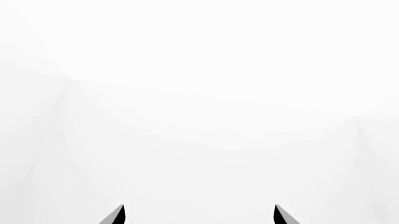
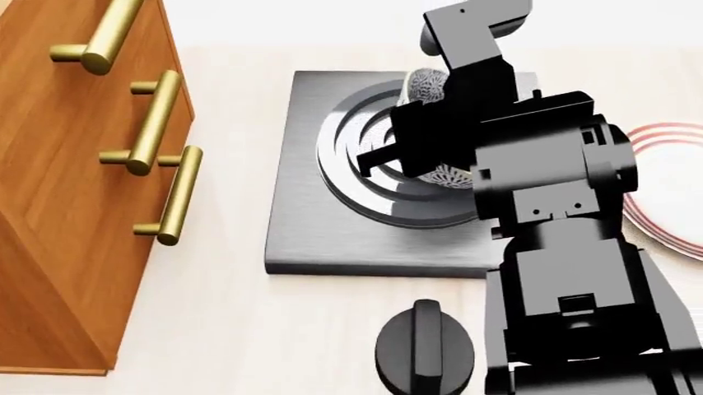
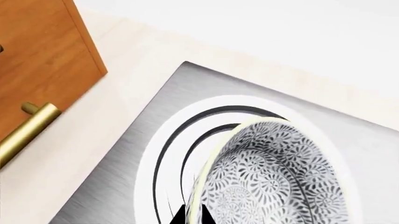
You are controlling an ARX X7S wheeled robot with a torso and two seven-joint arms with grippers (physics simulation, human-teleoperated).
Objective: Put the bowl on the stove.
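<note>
The speckled floral bowl (image 3: 274, 182) hangs over the round burner of the dark grey stove (image 3: 112, 186). My right gripper (image 3: 192, 215) is shut on the bowl's rim, one fingertip inside and one outside. In the head view my black right arm covers most of the bowl (image 2: 426, 84), which sits above the right half of the burner on the stove (image 2: 318, 230). I cannot tell whether the bowl touches the burner. My left gripper (image 1: 199, 214) is open and empty, facing only a blank white surface.
A wooden drawer cabinet (image 2: 66, 189) with brass handles stands left of the stove. A black round knob (image 2: 423, 346) lies in front of the stove. A white plate with red rings (image 2: 664, 185) lies to the right, partly behind my arm.
</note>
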